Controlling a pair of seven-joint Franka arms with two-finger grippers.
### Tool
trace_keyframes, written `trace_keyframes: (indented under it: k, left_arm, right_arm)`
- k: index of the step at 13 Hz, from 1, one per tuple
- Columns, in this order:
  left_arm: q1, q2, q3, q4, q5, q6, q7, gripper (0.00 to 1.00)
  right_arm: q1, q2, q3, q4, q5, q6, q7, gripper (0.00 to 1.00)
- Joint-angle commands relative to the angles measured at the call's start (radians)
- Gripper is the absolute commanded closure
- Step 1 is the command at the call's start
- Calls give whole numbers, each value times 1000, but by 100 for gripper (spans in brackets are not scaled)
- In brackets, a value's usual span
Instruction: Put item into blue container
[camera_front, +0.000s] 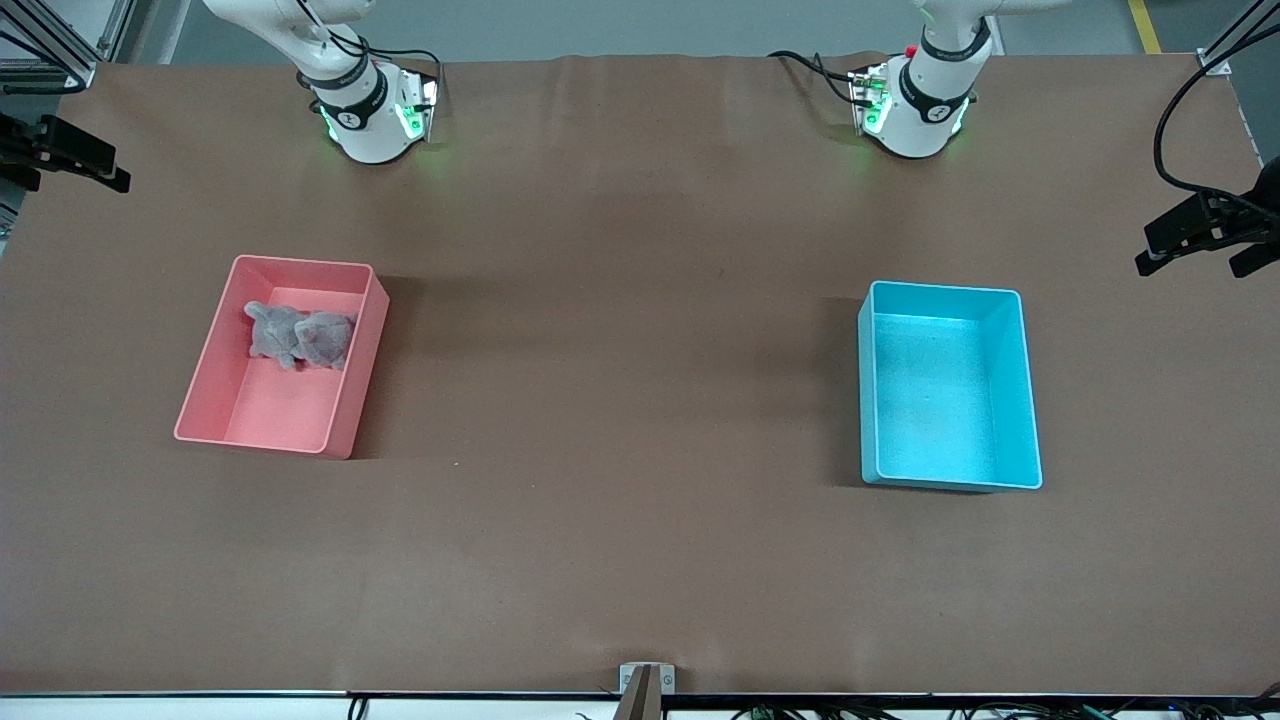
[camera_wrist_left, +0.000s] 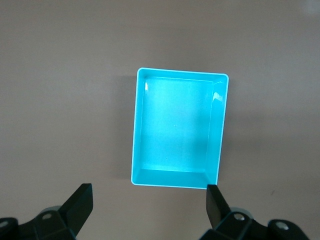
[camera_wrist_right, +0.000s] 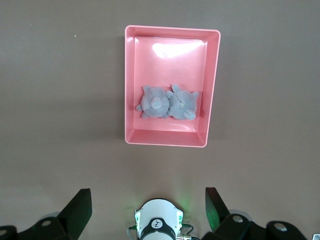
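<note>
A: Where is the blue container (camera_front: 1008, 395)?

B: On the brown table (camera_front: 620, 300), toward the left arm's end; it stands upright with nothing in it; the left wrist view looks straight down into the bin (camera_wrist_left: 220, 130).

A: And the item?

B: A grey plush toy (camera_front: 298, 336) lies in the pink bin (camera_front: 358, 372), toward the right arm's end of the table, well apart from the blue one; it sits in the part of that bin farther from the front camera; in the right wrist view the toy (camera_wrist_right: 167, 102) looks like 2 rounded lumps pressed together, close to 1 short wall of the pink bin (camera_wrist_right: 210, 90).

A: The grippers?

B: The left gripper (camera_wrist_left: 149, 202) hangs high over the table just beside the blue container, its 2 fingers (camera_wrist_left: 80, 202) spread wide with nothing between them; the right gripper (camera_wrist_right: 148, 209) hangs high over the table, beside the pink bin, fingers (camera_wrist_right: 216, 207) likewise wide apart and bare; both arms wait.
</note>
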Motion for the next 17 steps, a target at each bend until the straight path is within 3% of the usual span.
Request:
trace_keyframes:
  k: [1,17]
  left_arm:
    - [1,1,-1,5,-4,-5,5,0]
    - [-1,1,-1,5,-2,-5,-3,0]
  right_arm:
    - [3,-22,3,-11,-5,14,3,0]
    - [-6,-20,-8,-10,38,107,6,0]
